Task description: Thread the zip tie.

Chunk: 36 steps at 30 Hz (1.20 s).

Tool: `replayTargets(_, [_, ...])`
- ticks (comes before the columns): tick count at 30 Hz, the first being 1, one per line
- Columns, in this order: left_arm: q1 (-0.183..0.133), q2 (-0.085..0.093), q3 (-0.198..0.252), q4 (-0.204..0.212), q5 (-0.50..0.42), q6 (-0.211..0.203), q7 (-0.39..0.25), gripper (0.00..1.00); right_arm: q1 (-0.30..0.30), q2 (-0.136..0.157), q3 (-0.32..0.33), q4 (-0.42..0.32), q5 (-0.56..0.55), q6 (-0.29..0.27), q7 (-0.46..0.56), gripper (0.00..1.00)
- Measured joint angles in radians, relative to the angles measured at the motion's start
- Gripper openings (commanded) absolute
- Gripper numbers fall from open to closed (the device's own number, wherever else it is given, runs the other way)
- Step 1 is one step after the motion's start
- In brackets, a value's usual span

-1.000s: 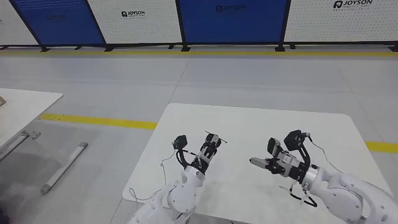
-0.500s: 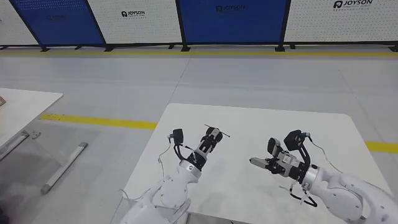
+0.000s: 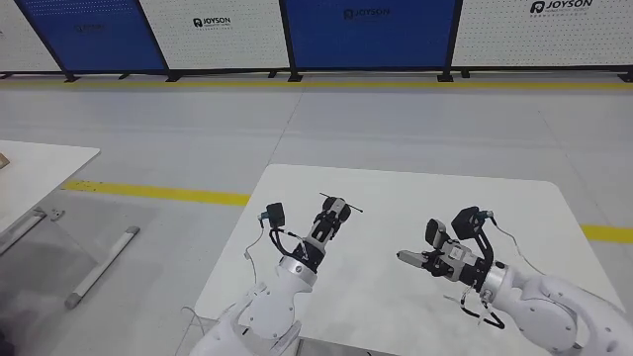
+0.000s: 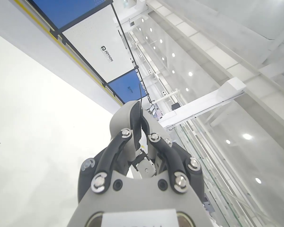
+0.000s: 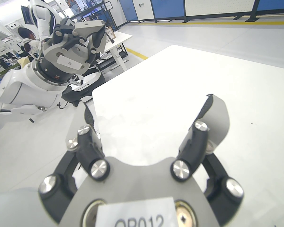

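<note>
A thin black zip tie point(image 3: 340, 203) is pinched crosswise in my left gripper point(image 3: 334, 210), which is shut on it above the left part of the white table point(image 3: 445, 188). In the left wrist view the zip tie point(image 4: 139, 94) sticks out as a short black strip past the closed fingertips of the left gripper point(image 4: 141, 116). My right gripper point(image 3: 406, 255) hovers over the right half of the table, pointing toward the left one. In its own view the right gripper point(image 5: 151, 112) is open and empty, and the left gripper point(image 5: 85, 36) is raised off to the side with the tie's end point(image 5: 110, 38) showing.
The table's near edge and left corner point(image 5: 94, 93) lie close below both arms. A second white table point(image 3: 40, 163) stands off to the left across the floor. Blue and white partition panels point(image 3: 366, 15) line the back behind a yellow floor line.
My left arm has shifted leftward and its gripper has moved a little farther up the table, carrying the zip tie along. The right arm has kept still.
</note>
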Motion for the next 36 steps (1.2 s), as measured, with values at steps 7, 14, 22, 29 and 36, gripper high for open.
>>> replayTargets(7, [0.000,0.000,0.000,0.000,0.000,0.000,0.000,0.00,0.000,0.000,0.000,0.000,0.000,0.000,0.000,1.00])
replayTargets(14, [-0.010,-0.002,-0.009,0.029,0.000,0.018,-0.003,0.00,0.000,0.000,0.000,0.000,0.000,0.000,0.000,1.00])
replayTargets(22, [-0.026,-0.005,-0.042,0.132,-0.012,0.059,-0.048,0.00,0.000,0.000,0.000,0.000,0.000,0.000,0.000,1.00])
replayTargets(29, [-0.068,-0.015,-0.013,0.251,-0.016,0.064,-0.105,0.00,0.000,0.000,0.000,0.000,0.000,0.000,0.000,1.00])
replayTargets(36, [-0.080,-0.018,-0.007,0.270,-0.016,0.065,-0.115,0.00,-0.010,-0.001,0.014,0.003,-0.025,0.008,0.017,1.00])
